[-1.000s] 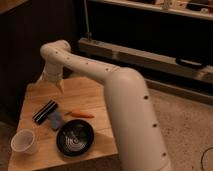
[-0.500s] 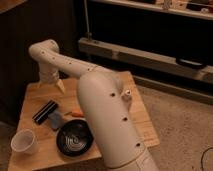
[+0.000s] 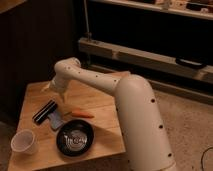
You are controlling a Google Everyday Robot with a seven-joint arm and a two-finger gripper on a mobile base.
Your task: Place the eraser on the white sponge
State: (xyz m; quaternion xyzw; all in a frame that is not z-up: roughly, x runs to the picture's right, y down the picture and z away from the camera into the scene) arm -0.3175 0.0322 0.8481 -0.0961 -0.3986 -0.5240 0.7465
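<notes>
A white paper cup point(image 3: 24, 142) stands on the counter point(image 3: 100, 102), well down and left of the pincer point(image 3: 60, 94). The eraser point(image 3: 45, 111) lies just below-left of the pincer, with the white sponge point(image 3: 56, 121) beside it. The pincer hangs open and empty, with an orange stick point(image 3: 80, 113) and a black bowl point(image 3: 75, 138) to its lower right.
</notes>
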